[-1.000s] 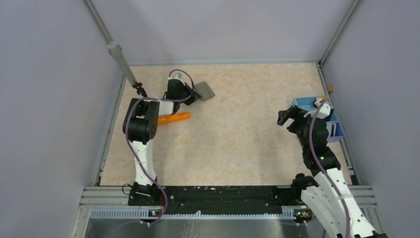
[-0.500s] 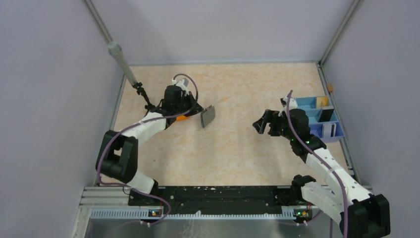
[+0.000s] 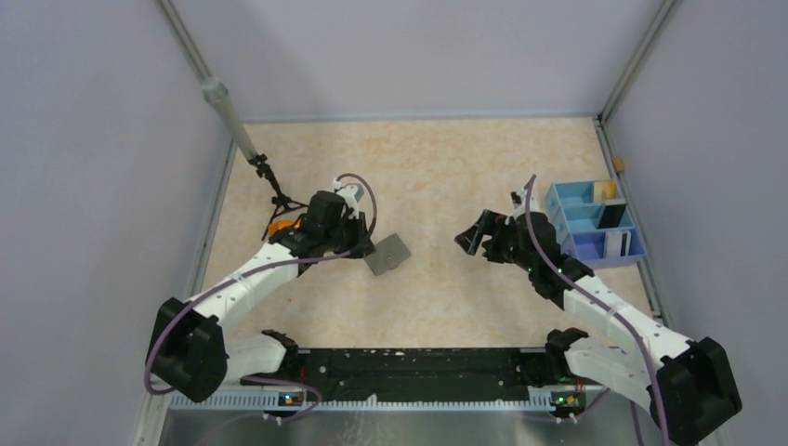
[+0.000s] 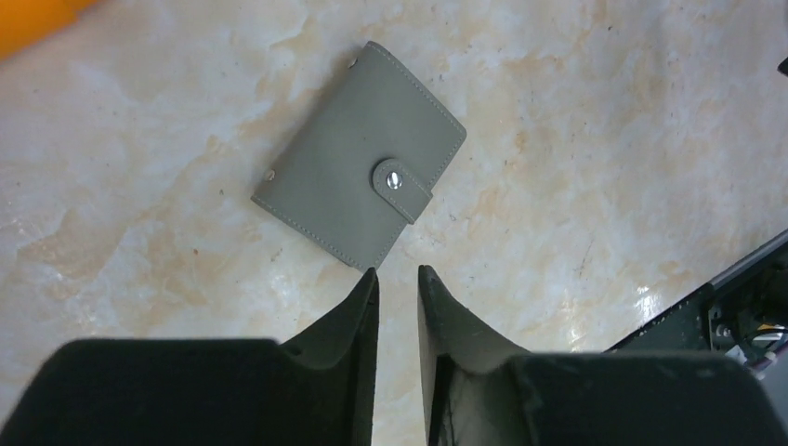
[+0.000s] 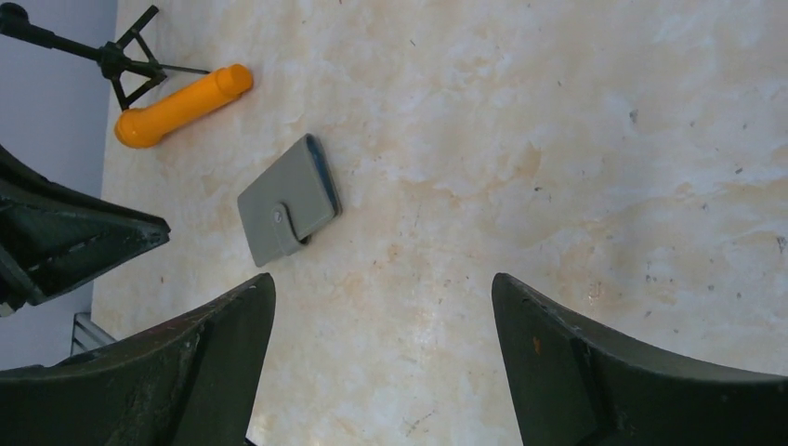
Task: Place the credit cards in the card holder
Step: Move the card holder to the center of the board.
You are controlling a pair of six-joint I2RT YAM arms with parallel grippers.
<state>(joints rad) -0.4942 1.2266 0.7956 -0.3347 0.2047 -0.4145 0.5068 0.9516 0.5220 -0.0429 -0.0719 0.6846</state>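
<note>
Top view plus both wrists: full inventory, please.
card holder: 1, grey, snapped shut, flat on the table left of centre
credit cards: at least 2, black and white, standing in the tray
tray: 1, blue, right edge
orange stick: 1, orange, far left
tripod stand: 1, black, far left
table: 1, beige marbled
left gripper: slightly open, empty, beside the card holder
right gripper: wide open, empty

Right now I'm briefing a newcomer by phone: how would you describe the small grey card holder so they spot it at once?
On the beige marbled tabletop, look near the middle, to the right of the orange carrot-shaped stick. There lies the card holder: a flat grey rectangular wallet shut with a snap tab, unlike the round orange stick.
</note>
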